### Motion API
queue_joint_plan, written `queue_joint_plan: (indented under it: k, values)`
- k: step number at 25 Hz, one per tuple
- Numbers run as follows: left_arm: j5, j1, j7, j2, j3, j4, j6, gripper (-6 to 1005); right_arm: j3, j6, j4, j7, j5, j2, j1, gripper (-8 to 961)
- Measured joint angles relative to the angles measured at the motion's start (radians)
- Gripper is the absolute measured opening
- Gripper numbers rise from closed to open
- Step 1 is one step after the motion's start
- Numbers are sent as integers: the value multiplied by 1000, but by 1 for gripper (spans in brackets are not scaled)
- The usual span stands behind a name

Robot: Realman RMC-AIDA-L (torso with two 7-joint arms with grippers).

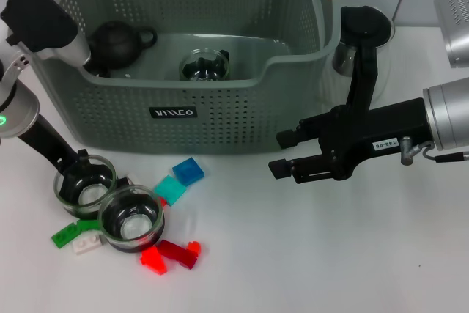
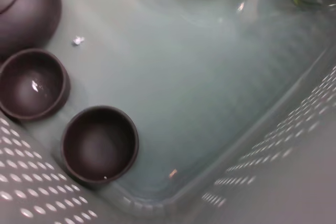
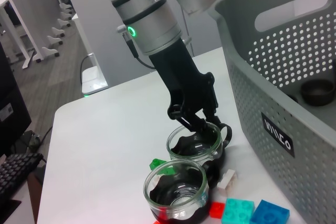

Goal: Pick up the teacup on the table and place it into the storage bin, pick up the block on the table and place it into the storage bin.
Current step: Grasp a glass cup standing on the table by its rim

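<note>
Two glass teacups stand on the table in front of the storage bin [image 1: 220, 119]: one [image 1: 84, 185] to the left and one [image 1: 132, 218] nearer me. My left gripper [image 1: 79, 163] is down at the left teacup's [image 3: 197, 142] far rim, its fingers [image 3: 185, 121] apart, and the cup rests on the table. Loose blocks lie around: blue [image 1: 189, 170], teal [image 1: 170, 190], green [image 1: 69, 234], white [image 1: 86, 245], red [image 1: 154, 260]. My right gripper [image 1: 282, 153] hovers open and holds nothing, right of the blocks and before the bin's front right corner.
In the bin sit a dark teapot [image 1: 117, 42], a glass cup [image 1: 205, 65] and two dark cups [image 2: 100, 144] [image 2: 32, 83]. A metal object [image 1: 343, 56] stands behind the bin's right corner. The table's edge [image 3: 68, 109] lies beyond the left arm.
</note>
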Motion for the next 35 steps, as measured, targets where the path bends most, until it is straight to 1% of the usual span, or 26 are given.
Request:
queue_joint_plan:
  k: [6, 11, 16, 22, 28, 35]
  values:
    - [0, 1, -1, -1, 7, 0, 2, 214, 0, 0, 0, 0, -1, 0, 2, 608]
    - [0, 0, 0, -1, 8, -3, -7, 410, 0, 2, 0, 0, -1, 0, 3, 608]
    - [0, 0, 0, -1, 9, -23, -12, 405, 0, 1, 0, 0, -2, 0, 3, 609]
    - [0, -1, -2, -2, 7, -19, -15, 396, 0, 1, 0, 0, -2, 0, 5, 610]
    - [0, -3, -8, -3, 7, -16, -20, 331, -1, 2, 2, 0, -2, 0, 2, 610]
    - [0, -6, -9, -2, 8, -21, -20, 145, 0, 0, 3, 0, 1, -3, 2, 610]
